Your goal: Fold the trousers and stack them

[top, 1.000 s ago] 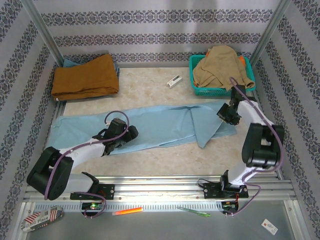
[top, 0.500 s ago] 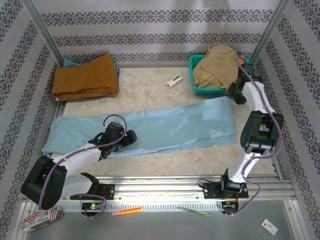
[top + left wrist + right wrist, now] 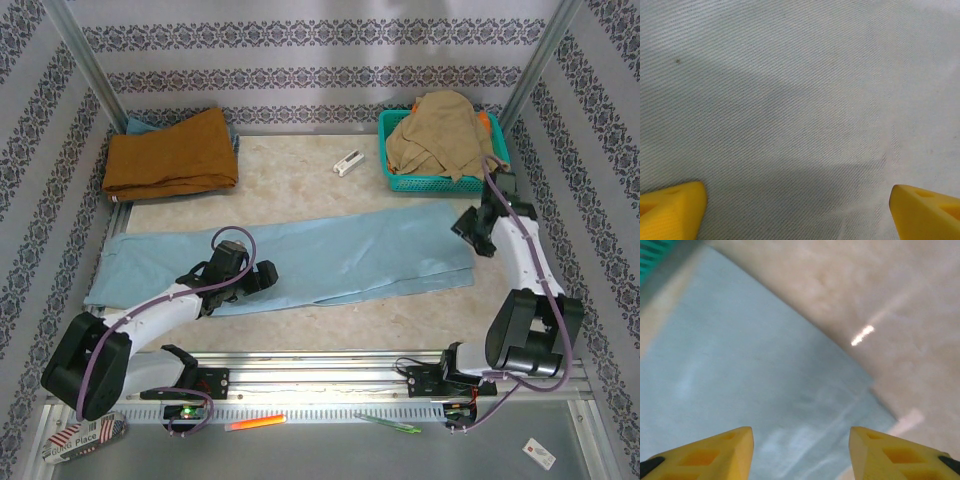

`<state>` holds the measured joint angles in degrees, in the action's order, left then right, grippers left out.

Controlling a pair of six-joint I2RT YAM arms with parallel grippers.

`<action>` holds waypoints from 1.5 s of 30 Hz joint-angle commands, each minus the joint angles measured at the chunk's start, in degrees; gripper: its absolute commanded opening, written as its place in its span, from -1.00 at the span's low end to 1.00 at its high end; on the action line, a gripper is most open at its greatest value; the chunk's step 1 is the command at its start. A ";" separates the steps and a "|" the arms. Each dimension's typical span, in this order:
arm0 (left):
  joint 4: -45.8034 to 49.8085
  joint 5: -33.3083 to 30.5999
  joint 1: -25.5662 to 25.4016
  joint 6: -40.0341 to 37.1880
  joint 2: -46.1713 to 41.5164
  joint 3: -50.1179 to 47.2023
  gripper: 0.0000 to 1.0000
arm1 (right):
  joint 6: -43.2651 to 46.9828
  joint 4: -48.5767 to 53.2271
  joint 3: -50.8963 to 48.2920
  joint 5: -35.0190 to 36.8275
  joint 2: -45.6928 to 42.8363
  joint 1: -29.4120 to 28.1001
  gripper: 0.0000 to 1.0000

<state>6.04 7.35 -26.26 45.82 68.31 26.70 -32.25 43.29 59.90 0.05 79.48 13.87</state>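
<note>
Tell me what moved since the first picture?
The right gripper pulled the folded-over end of the trousers out flat to the right, then let go and drew back, open. The left gripper stayed open over the trousers; the basket and orange cloth did not move.

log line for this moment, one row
trousers: spread flat | left gripper: open, over trousers | right gripper: open, empty, above trousers corner

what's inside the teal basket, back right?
A crumpled tan-beige garment fills the teal basket, heaped above its rim. A sliver of something orange peeks out at the right side. Whatever lies beneath, and the basket floor, is covered.
</note>
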 commanded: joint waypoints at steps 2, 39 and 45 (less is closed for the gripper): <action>0.73 0.65 -0.47 -0.38 -1.15 -1.29 0.91 | -1.81 -4.32 -6.14 -7.82 1.95 7.56 0.03; 1.83 1.44 1.02 -1.95 -6.36 -1.56 0.96 | -3.76 -2.88 -1.56 -18.27 -2.18 11.45 -1.00; 3.37 2.06 1.03 -2.25 -7.52 -0.45 0.96 | -2.97 -0.66 -1.07 -20.36 -3.16 11.99 -1.00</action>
<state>6.87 8.84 -25.76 44.93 62.35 24.69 -35.70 40.45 58.76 -19.03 77.62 25.04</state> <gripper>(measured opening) 0.979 0.045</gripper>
